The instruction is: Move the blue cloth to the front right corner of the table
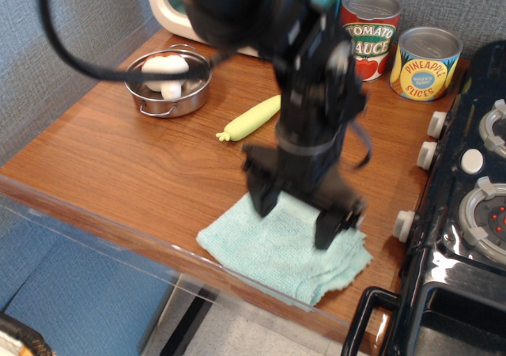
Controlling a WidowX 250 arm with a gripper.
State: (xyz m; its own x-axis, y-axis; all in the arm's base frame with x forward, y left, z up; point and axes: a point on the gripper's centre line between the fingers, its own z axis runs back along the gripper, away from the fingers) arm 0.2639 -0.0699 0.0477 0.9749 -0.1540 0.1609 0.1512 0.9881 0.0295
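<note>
The blue cloth [273, 253], a pale aqua terry square, lies flat at the front right of the brown wood-grain table [134, 162], its front corner at the table's rounded edge. My black gripper [294, 217] hangs just above the cloth's rear part, blurred by motion. Its two fingers [262, 198] are spread apart and hold nothing. The arm hides the cloth's back edge.
A black toy stove [466, 213] borders the cloth on the right. A metal pot [168, 85] with a white mushroom sits at the back left. A spoon with a yellow-green handle lies mid-table. Tomato sauce [368, 33] and pineapple [427, 62] cans stand at the back.
</note>
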